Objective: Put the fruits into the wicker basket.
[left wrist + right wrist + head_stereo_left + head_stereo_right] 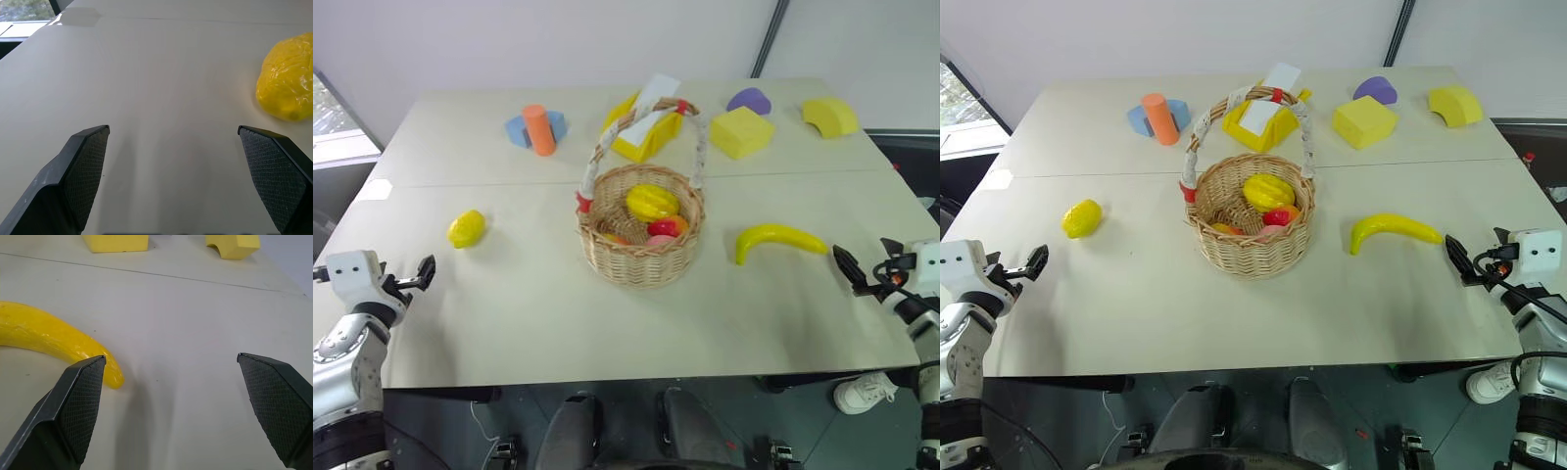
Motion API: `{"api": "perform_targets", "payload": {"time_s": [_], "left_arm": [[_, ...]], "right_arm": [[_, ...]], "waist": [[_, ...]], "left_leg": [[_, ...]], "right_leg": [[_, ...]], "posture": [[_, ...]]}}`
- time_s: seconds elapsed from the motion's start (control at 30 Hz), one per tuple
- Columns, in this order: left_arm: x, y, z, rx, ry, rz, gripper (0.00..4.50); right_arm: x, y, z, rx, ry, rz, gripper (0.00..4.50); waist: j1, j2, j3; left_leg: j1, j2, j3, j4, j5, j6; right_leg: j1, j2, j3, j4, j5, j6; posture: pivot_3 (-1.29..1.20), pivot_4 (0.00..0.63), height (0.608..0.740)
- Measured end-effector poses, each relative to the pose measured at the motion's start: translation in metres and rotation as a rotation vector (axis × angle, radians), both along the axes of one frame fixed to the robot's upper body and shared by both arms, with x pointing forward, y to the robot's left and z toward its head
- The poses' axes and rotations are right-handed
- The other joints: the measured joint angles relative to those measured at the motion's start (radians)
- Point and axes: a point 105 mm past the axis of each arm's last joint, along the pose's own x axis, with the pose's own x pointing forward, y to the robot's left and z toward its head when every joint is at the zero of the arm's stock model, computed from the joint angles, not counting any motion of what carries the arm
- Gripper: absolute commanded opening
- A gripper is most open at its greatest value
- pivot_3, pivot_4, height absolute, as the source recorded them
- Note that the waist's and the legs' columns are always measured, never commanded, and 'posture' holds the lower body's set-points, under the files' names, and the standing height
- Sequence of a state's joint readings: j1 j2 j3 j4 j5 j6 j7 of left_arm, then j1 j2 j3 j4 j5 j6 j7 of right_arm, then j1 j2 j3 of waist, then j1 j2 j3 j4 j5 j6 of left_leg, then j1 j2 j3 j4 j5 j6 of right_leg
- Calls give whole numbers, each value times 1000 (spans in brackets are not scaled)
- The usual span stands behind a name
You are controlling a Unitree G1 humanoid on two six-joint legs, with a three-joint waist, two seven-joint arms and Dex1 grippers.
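The wicker basket (638, 262) stands mid-table, its cloth-wrapped handle arching toward the back. Inside it lie a ridged yellow fruit (652, 202) and a red-orange fruit (668, 227). A lumpy yellow lemon (467, 228) rests on the table left of the basket. The curved banana (779, 240) lies to its right. My left gripper (421, 272) hovers open near the table's left edge, short of the lemon (288, 83). My right gripper (847, 266) is open at the right edge, just off the banana's (49, 338) tip. Nothing sits between either pair of fingers.
Along the back stand an orange cylinder (539, 129) on a blue block (521, 130), a yellow tray (641, 145) holding a white slab, a yellow foam block (740, 132), a purple piece (749, 100) and a yellow arch block (829, 116).
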State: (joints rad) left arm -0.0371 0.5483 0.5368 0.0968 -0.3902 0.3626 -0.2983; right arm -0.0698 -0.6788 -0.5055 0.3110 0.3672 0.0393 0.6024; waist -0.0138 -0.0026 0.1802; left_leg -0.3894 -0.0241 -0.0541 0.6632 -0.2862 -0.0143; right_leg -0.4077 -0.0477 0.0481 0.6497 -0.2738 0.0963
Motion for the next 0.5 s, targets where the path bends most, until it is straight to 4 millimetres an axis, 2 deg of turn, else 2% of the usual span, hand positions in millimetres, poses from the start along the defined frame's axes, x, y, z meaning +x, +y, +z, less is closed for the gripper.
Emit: {"api": "perform_targets", "payload": {"time_s": [0.3,0.5], "left_arm": [[4,-7,-2,-4,7,-35,4500],[12,-22,2,-14,-5,-83,4500]], "right_arm": [[2,5,4,-9,-19,7,4489],[5,9,12,-20,-43,13,4489]], "waist": [[-1,0,0],[0,0,0]], "left_leg": [[0,0,0,0,0,0],[0,0,0,0,0,0]], "right_leg": [[0,0,0,0,0,0],[0,0,0,0,0,0]], "posture": [[0,150,740],[0,150,740]]}}
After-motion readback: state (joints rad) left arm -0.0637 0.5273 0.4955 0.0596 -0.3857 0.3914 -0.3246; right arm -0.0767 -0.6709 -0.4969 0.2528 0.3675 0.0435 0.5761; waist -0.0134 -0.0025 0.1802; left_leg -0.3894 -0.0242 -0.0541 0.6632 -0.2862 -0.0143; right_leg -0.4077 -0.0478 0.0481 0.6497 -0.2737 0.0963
